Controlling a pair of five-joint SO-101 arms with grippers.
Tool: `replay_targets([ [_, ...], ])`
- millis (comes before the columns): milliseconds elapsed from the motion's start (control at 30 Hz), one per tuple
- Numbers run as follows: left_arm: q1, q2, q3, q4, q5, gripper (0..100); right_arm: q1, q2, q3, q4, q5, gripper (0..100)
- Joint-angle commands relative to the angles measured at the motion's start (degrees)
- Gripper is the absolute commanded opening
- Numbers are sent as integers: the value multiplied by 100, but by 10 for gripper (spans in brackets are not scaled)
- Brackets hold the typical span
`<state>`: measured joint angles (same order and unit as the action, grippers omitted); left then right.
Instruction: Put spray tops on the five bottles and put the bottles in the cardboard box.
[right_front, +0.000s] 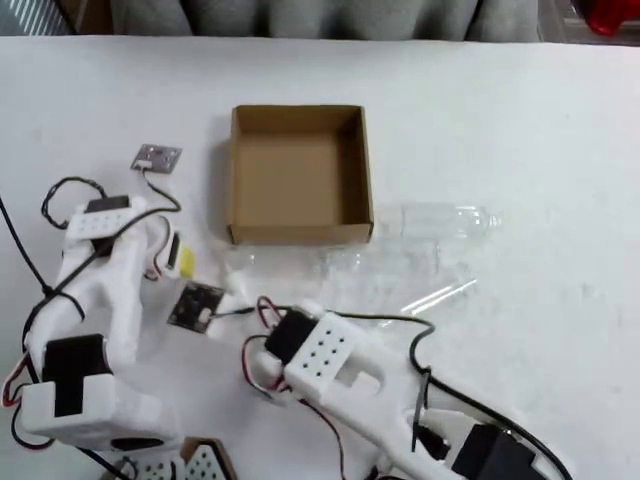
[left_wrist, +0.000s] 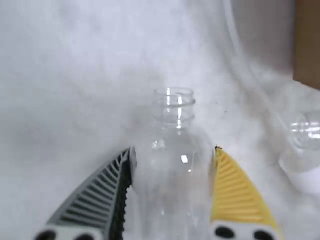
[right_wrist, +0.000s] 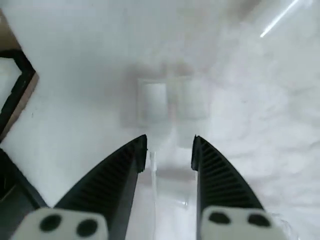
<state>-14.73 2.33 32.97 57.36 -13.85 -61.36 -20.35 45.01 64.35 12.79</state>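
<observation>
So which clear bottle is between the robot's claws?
The uncapped bottle between the grey and yellow fingers of the left gripper; a second bottle lies apart beside the cardboard box.

the left arm (right_front: 100, 270) stands at the near left corner of the counter (right_front: 520, 120), bent at the elbow, with its forearm pointing toward the far edge. the left hand (left_wrist: 174, 150) has its grey and yellow fingers pressed against both sides of a bottle (left_wrist: 172, 175). the right arm (right_front: 370, 385) slants in low from the near edge toward the middle. the right hand (right_wrist: 169, 139) has its two black fingers parted.
</observation>
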Motion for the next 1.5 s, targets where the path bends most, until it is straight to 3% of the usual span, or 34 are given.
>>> replay_targets([
  [0,-92,-22,-387,-141,18,35,-57,-154,141,-356,-105,120],
  [200,-523,-48,-466,-132,105,35,-57,-207,299,-488,-105,120],
  [533,-1429,-13,-703,-290,1020,35,-75,-207,316,-470,-105,119],
  [833,-1429,-13,-703,-299,1011,35,-321,-145,501,-708,-97,119],
  [1000,-1420,-13,-703,-299,1011,35,-171,-145,738,-989,519,122],
  [1233,-1323,-13,-668,-299,1002,35,-13,-127,774,-1103,580,124],
  [1467,-1270,-13,-659,-299,993,35,-22,637,571,-1270,589,124],
])
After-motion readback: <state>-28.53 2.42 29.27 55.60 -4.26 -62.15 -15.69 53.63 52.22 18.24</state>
